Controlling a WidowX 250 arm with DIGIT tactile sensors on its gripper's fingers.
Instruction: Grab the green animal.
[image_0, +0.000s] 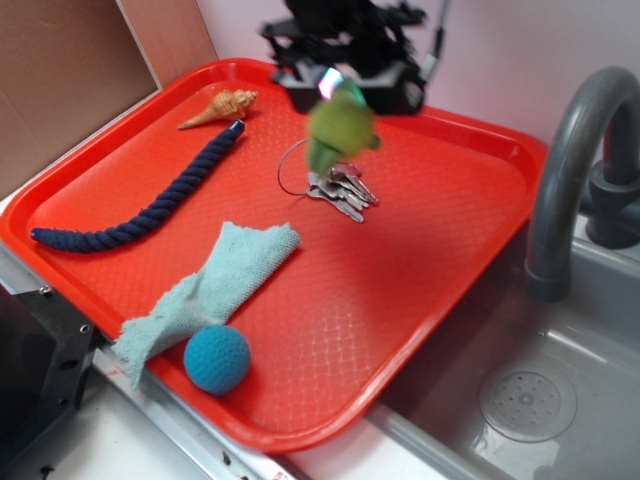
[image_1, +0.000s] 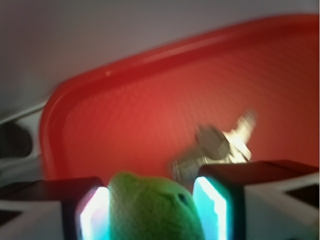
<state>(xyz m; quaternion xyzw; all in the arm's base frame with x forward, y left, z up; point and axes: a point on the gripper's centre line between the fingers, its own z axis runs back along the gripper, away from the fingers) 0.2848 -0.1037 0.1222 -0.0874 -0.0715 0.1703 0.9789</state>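
— What's unclear?
— The toy (image_0: 338, 128) and gripper (image_0: 345, 85) are motion-blurred; the gripper's top is cropped.
— Wrist view?
— Keys (image_1: 220, 147) smeared, toy's (image_1: 152, 207) lower body cut off.

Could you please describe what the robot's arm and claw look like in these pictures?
The claw has boxy black finger housings with pale panels, and its inner pads glow cyan, one tinged pink. In the exterior view the arm's end is a blurred black angular frame, with a thin dark cable on its right. No markings are legible.

Yellow-green animal (image_0: 340, 125), red tray (image_0: 420, 300), navy rope (image_0: 150, 205), teal ball (image_0: 217, 359).
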